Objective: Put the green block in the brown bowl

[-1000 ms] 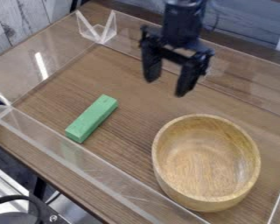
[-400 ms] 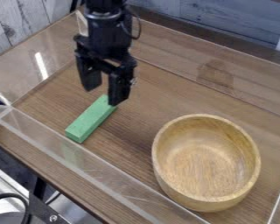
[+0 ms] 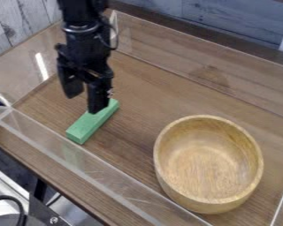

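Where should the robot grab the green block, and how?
Best to come from above and squeeze the middle of the green block across its narrow way. It lies flat, long and thin, with straight sides, so the open pincer could probably put one finger along each long side. It may need to turn a little, since the block lies slanted.

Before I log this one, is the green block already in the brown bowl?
No, the green block lies on the table, to the left of the bowl.
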Robot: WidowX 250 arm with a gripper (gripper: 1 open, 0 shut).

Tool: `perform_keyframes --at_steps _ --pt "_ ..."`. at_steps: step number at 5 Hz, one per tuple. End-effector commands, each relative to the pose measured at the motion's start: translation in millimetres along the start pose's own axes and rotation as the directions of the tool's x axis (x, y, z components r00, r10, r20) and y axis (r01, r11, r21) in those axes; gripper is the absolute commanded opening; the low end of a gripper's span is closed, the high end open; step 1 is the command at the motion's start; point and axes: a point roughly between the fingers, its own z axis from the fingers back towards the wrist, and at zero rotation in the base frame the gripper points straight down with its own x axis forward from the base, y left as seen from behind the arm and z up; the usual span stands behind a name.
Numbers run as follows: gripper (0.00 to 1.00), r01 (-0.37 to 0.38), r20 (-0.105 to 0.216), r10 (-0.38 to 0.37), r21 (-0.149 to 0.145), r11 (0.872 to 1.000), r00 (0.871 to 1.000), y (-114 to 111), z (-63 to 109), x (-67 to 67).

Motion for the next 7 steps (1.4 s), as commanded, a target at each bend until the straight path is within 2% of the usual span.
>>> perform_keyframes --at_steps 1,4,7 --pt "1.0 -0.014 0.027 0.014 0.016 1.0 1.0 12 -2.6 0.4" --pt "1.0 -0.038 0.025 0.038 0.002 0.999 0.999 17 -27.7 5.4" --pt "1.0 -0.052 0.032 0.053 -0.031 0.998 0.998 15 -32.9 9.4"
